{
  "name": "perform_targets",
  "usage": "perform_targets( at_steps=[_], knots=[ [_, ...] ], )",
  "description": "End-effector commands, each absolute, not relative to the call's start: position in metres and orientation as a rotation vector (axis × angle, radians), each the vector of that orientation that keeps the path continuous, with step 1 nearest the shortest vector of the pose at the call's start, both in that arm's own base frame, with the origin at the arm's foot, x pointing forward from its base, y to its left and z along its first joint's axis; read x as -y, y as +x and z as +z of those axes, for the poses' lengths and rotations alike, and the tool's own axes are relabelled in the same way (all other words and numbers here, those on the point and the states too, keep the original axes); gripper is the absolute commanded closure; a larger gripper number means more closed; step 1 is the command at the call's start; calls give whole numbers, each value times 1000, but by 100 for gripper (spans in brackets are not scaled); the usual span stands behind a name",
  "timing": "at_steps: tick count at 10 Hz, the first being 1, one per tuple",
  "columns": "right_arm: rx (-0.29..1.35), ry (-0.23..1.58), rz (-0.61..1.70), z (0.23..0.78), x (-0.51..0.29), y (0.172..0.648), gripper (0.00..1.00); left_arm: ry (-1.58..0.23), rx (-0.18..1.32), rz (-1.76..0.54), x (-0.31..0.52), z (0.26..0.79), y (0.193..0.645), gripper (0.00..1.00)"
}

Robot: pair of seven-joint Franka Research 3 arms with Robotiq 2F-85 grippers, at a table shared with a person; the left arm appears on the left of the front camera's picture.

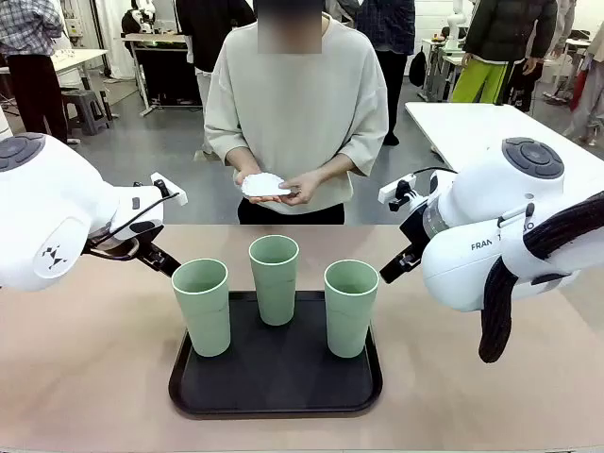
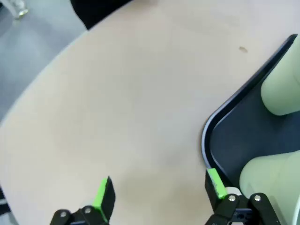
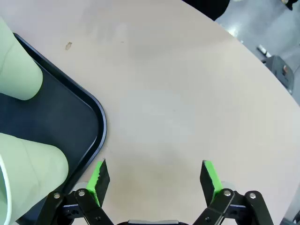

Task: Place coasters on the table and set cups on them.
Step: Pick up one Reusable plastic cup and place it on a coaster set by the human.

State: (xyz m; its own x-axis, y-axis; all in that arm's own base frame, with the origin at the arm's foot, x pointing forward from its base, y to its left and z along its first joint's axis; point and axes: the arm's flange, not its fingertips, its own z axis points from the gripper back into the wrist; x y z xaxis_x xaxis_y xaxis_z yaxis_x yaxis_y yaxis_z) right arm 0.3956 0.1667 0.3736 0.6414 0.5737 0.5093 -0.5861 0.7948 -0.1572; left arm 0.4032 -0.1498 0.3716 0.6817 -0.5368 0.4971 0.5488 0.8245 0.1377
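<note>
Three cups are recorded standing upright on a black tray [image 1: 274,389] set centrally at the near edge of the worktop [image 1: 85,377]: the left cup [image 1: 201,307], the middle cup [image 1: 274,278] and the right cup [image 1: 350,307]. The coasters [image 1: 263,184], white and stacked, are held in the person's hands [image 1: 304,187] beyond the far edge, off the worktop. The left end effector [image 2: 158,185] is seen with jaws spread wide and nothing between them, over bare worktop beside a tray corner. The right end effector [image 3: 153,171] is likewise wide apart and unloaded beside the opposite tray corner.
</note>
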Motion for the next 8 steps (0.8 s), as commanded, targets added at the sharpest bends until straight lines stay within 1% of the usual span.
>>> perform_targets(
  at_steps=[1, 8],
  knots=[
    [572, 23, 661, 374, -167, 396, 0, -23, 550, -609, 150, 372, 403, 0],
    [572, 23, 661, 374, -167, 396, 0, -23, 550, -609, 150, 372, 403, 0]
  ],
)
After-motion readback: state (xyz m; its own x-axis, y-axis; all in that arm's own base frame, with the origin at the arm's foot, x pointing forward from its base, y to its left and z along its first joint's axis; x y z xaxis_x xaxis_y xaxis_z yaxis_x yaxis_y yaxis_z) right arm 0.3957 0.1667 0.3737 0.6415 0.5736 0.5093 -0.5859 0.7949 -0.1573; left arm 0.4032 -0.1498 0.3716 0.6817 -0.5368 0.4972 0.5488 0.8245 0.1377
